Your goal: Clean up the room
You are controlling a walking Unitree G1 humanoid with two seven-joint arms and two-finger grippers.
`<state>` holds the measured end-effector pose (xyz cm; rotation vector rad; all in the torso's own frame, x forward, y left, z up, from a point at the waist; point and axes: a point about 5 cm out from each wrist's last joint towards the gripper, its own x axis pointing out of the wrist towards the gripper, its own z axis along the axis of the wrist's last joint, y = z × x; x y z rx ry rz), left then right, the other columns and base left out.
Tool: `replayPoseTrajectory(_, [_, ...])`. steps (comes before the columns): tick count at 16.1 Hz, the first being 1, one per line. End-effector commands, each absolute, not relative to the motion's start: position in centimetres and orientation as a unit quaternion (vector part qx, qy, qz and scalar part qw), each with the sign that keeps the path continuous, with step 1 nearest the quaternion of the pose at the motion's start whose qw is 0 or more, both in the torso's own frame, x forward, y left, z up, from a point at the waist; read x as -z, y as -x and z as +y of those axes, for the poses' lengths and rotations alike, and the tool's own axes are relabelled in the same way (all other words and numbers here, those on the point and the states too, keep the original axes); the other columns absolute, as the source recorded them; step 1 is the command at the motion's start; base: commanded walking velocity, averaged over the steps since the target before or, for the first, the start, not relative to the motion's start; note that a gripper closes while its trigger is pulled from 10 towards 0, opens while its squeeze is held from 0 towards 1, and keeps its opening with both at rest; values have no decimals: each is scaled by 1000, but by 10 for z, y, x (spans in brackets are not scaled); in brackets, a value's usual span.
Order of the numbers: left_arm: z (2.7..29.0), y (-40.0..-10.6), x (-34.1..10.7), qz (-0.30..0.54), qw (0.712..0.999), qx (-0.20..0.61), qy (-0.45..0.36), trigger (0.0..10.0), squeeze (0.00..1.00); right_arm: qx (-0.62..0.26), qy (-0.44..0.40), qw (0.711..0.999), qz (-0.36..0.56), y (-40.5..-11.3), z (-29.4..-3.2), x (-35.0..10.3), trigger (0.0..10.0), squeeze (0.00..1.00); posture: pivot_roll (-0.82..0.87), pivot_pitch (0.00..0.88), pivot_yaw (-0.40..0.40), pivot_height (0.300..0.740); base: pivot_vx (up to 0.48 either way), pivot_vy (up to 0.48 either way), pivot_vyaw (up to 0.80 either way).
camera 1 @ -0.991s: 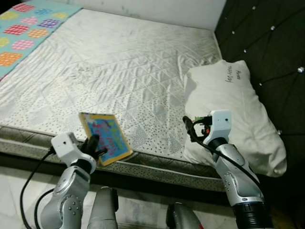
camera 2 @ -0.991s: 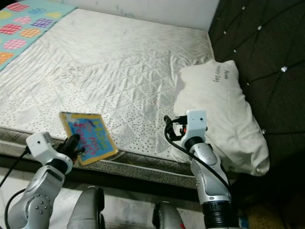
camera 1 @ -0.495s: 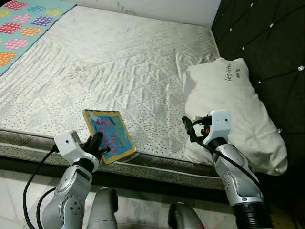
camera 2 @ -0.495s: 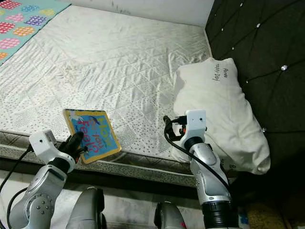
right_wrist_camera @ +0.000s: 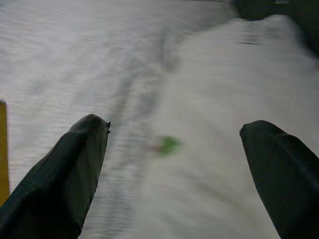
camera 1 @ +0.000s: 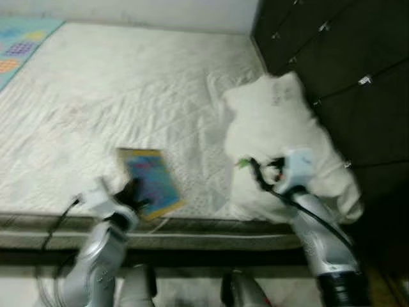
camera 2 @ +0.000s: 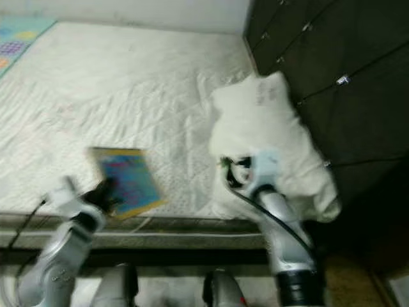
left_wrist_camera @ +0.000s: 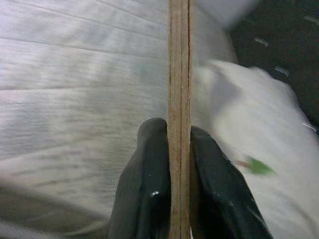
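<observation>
White quilted mattress [camera 1: 115, 96]: landmark for all below; bare, pale, stitched in a diamond pattern; head views blurred.
Book [camera 1: 149, 181]: blue cover with a yellow border and pink lettering; near the mattress's front edge, towards its left half; far end over the quilting, near end raised in the left gripper.
Left gripper [camera 1: 131, 195]: at the front edge of the mattress, both black fingers [left_wrist_camera: 149, 189] clamped on the book's near edge; in the left wrist view the book [left_wrist_camera: 179, 99] is seen edge-on, a thin tan board between the two fingers.
Pillow [camera 1: 281, 141]: white, crumpled, at the right end of the mattress, against the headboard; small dark writing near its top, unreadable.
Right gripper [camera 1: 255, 174]: over the pillow's front-left corner, close to the mattress's front edge; fingers [right_wrist_camera: 65, 174] spread wide, holding nothing; pillow [right_wrist_camera: 224, 99] ahead of them.
Green speck [right_wrist_camera: 168, 145]: small, on the pillow's left edge just ahead of the right gripper; too blurred to identify.
Headboard [camera 1: 332, 51]: dark, tufted with pale buttons, along the right end of the mattress.
Patterned sheet [camera 1: 19, 48]: teal with coloured patches, far-left corner of the mattress.
</observation>
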<state>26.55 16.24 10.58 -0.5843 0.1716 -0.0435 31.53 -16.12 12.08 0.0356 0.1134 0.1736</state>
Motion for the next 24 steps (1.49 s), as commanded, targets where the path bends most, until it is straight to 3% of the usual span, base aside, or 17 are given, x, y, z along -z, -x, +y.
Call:
replayPoseTrajectory(1, [167, -266, -113, 64, 955, 16, 290, 10000, 0, -102, -23, 993, 48, -317, -151, -126, 10000, 0, 5, 112, -89, 634, 281, 0, 0])
replayPoseTrajectory(6, [166, -267, -115, 58, 954, 19, 292, 10000, 0, -103, -21, 993, 47, -317, -151, -125, 10000, 0, 5, 113, -88, 634, 289, 0, 0])
replayPoseTrajectory(12, [165, -267, -112, 75, 954, 11, 291, 10000, 0, -96, -4, 994, 48, -315, -155, -124, 10000, 0, 5, 111, -92, 634, 0, 0, 0])
replayPoseTrajectory(19, [176, -283, -120, 52, 964, 11, 262, 10000, 0, -110, 1, 993, 45, -316, -155, -126, 10000, 0, -2, 104, -108, 576, 0, 0, 0])
replayPoseTrajectory(24, [182, -298, -131, 33, 960, 38, 274, 10000, 0, -111, 9, 993, 47, -314, -159, -126, 10000, 0, -19, 104, -117, 576, 0, 0, 0])
